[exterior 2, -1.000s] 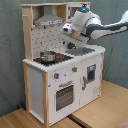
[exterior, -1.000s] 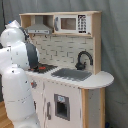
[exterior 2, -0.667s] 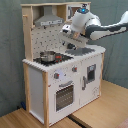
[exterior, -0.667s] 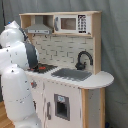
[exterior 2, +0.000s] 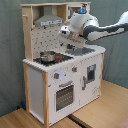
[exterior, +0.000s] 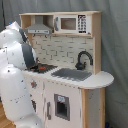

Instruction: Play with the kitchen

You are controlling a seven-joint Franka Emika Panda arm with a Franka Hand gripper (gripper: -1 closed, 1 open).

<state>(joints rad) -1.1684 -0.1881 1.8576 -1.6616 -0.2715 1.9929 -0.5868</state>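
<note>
Little has moved since the earlier frames: in the second exterior view the arm (exterior 2: 100,29) keeps its reach across the upper part of the kitchen (exterior 2: 60,75), its wrist perhaps a touch lower over the counter (exterior 2: 50,64).

That kitchen fills both exterior views, standing upright on a wooden floor (exterior 2: 100,107), with the hood (exterior 2: 50,21) at the top, the dotted backboard (exterior 2: 47,37) below it and the oven door (exterior 2: 64,95) in the front. On the hob (exterior 2: 55,59), near the backboard, sits a small metal pot (exterior 2: 48,56). The sink (exterior: 72,74) and black faucet (exterior: 82,60) lie at the counter's far end in the first exterior view.

The gripper (exterior 2: 72,45) hangs above the counter between hob and sink; whether it is spread or closed, I cannot tell.

To play well, I judge it should descend slowly and straight, choose one target such as the pot, and avoid knocking the backboard.
</note>
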